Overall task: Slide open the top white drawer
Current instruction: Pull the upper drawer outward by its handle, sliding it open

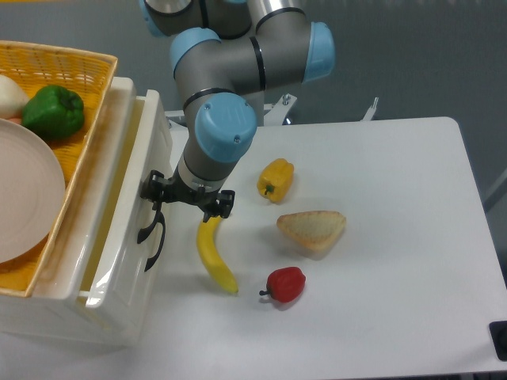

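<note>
Glossy cream-white plastic forms the top white drawer (119,229), a deep tray as wide as its cabinet, standing at the left edge of the white table (380,261). It is pulled partway out toward the table, leaving a narrow gap along its inner edge. One black curved handle (150,237) sits on the drawer's front face. The black two-finger gripper (158,199) of the grey and light-blue robot arm (230,103) is right at the upper end of that handle; its jaws seem to be hooked on or clamped around it, but the view does not show clearly whether they are pinching it or spread. A yellow wicker basket (79,63) rests on top of the cabinet, holding a green bell pepper (52,111), a pale pink plate (24,198) and a white round item at the far left edge. On the table just beside the gripper lies a yellow banana (214,257). Farther right are a yellow bell pepper (276,180), a wedge of bread (311,229) and a red bell pepper (286,284).
</note>
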`<act>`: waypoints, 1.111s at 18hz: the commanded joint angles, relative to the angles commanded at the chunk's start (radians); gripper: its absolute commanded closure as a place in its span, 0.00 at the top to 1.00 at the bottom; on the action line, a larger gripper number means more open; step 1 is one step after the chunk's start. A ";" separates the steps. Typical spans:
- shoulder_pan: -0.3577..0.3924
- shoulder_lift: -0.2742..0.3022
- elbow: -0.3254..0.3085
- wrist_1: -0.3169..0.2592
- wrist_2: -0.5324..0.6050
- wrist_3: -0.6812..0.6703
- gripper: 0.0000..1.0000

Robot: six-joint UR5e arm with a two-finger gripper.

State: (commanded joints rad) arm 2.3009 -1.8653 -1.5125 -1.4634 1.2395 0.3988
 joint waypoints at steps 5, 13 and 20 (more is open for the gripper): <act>0.015 0.002 0.002 -0.002 0.002 0.015 1.00; 0.046 0.003 0.003 0.000 0.006 0.032 1.00; 0.068 0.002 0.005 -0.003 0.023 0.055 1.00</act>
State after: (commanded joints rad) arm 2.3685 -1.8638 -1.5079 -1.4665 1.2625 0.4539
